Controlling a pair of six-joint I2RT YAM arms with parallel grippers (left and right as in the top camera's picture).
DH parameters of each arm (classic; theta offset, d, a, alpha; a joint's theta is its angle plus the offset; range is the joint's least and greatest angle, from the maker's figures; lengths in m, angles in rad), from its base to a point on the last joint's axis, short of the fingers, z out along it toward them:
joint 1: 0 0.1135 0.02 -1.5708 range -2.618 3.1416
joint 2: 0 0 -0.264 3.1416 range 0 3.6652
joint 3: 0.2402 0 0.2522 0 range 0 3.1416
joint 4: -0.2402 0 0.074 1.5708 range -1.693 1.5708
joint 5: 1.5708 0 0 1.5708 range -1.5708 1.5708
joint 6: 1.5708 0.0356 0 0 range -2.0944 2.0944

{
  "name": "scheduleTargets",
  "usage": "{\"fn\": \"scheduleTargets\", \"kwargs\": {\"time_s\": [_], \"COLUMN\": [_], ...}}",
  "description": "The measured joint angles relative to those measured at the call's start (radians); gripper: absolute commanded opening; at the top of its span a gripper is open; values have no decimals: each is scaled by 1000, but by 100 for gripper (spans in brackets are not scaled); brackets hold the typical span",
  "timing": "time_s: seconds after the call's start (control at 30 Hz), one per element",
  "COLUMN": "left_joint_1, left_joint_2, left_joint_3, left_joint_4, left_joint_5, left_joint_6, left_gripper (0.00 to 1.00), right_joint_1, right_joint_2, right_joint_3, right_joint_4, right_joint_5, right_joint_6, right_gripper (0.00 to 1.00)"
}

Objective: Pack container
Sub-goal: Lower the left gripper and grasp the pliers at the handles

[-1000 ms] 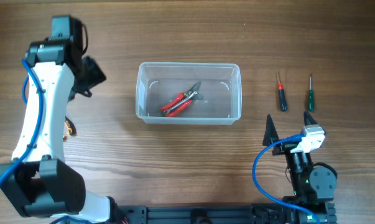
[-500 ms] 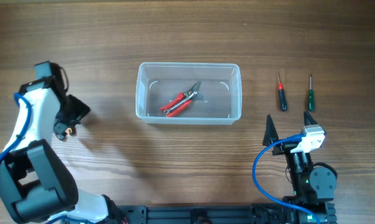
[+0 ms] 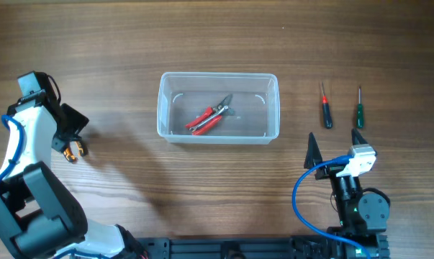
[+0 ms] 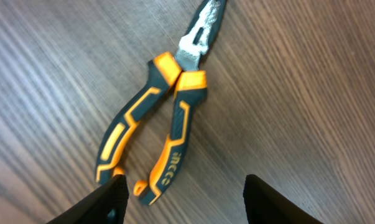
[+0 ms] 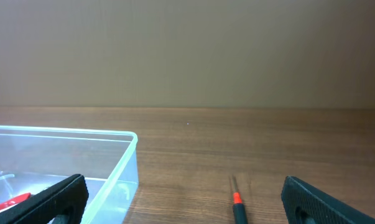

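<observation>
The clear plastic container (image 3: 270,83) stands mid-table and holds red-handled pliers (image 3: 208,119); its corner shows in the right wrist view (image 5: 128,163). Orange-and-black pliers (image 4: 159,121) lie flat on the wood at the far left, partly under my left arm in the overhead view (image 3: 74,149). My left gripper (image 4: 184,202) is open just above their handle ends, touching nothing; in the overhead view it (image 3: 73,129) sits over them. My right gripper (image 3: 335,142) is open and empty at the front right. A red-and-black screwdriver (image 3: 324,106) and a green screwdriver (image 3: 359,108) lie right of the container.
The red screwdriver also shows between the right fingers' line of sight (image 5: 238,208). A blue cable (image 3: 303,201) loops by the right arm's base. A plain wall stands behind the table's far edge.
My left arm has swung down and to the left, away from the container, and now hovers over the orange pliers. The right arm has not moved.
</observation>
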Motion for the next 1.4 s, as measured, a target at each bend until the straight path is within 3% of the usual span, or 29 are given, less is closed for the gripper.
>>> {"fn": "scheduleTargets", "kwargs": {"time_s": [0.37,0.83,0.97,1.07,1.23,1.4], "left_joint_1": [0,0,0,0,7,44], "left_joint_2": [168,182,182,182,182,182], "left_joint_3": [0,0,0,0,0,0], "left_joint_4": [45,107,107,107,107,104], "left_joint_5": [52,67,60,53,52,52], "left_joint_6": [94,127,130,134,126,123], "left_gripper": [56,55,37,31,30,21], "right_joint_1": [0,0,0,0,0,0], "right_joint_2": [0,0,0,0,0,0], "right_joint_3": [0,0,0,0,0,0], "right_joint_4": [0,0,0,0,0,0], "right_joint_5": [0,0,0,0,0,0], "right_joint_6": [0,0,0,0,0,0], "right_gripper": [100,100,100,100,100,100]}}
